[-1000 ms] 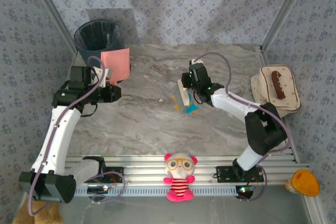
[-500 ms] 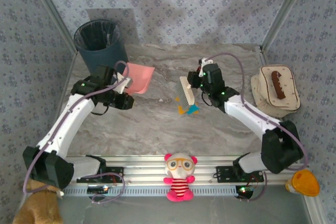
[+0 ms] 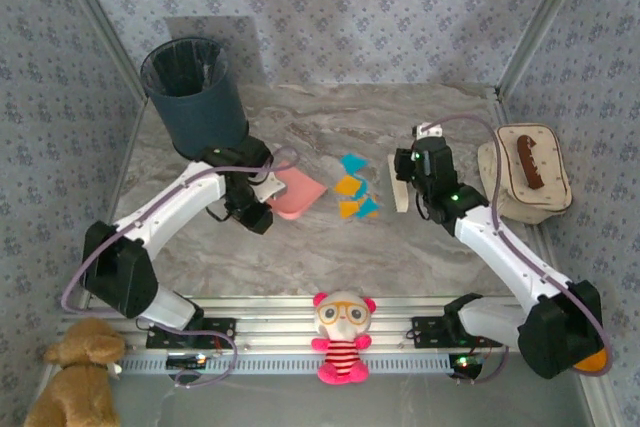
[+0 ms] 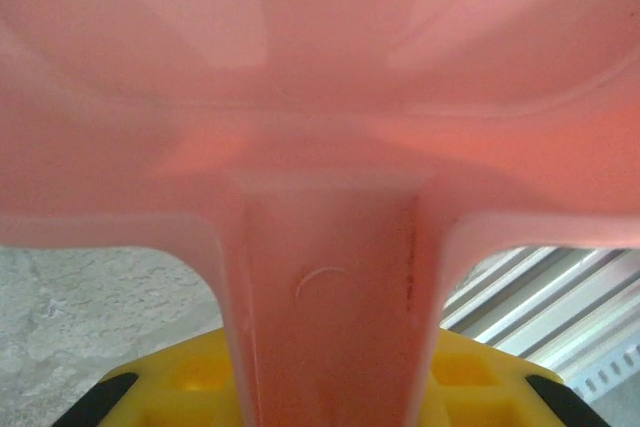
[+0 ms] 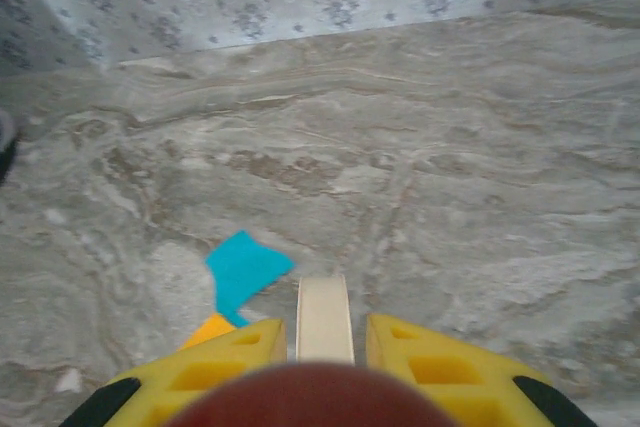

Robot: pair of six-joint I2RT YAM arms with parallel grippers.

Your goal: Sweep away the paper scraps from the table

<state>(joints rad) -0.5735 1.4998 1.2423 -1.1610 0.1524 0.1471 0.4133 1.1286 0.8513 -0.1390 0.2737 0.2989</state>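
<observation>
The sweeping step itself is judged to be in hand. The paper scraps (image 3: 352, 192), orange and cyan, lie bunched in the middle of the desk (image 3: 300, 247). They are flanked by a pink dustpan (image 3: 300, 193) on the left and a cream brush (image 3: 400, 185) on the right. Both implements are near the scraps, but neither is seen to touch them. The dustpan's mouth is turned right, towards the pile; whether its lip rests flat on the desk cannot be told.

For the next move, the brush would need to be drawn leftward through the scraps with its bristles kept on the desk. The pan would have to be held steady and low, so that the light pieces slide in and not underneath. Emptying into the dark bin (image 3: 190, 97) at the far left is not yet due.

The left tool (image 4: 330, 392) is clenched on the dustpan's handle, which runs straight through its grip. The right tool (image 5: 325, 347) is clamped tight on the brush's narrow cream handle, and in the right wrist view a cyan and an orange scrap lie just left of it.
</observation>
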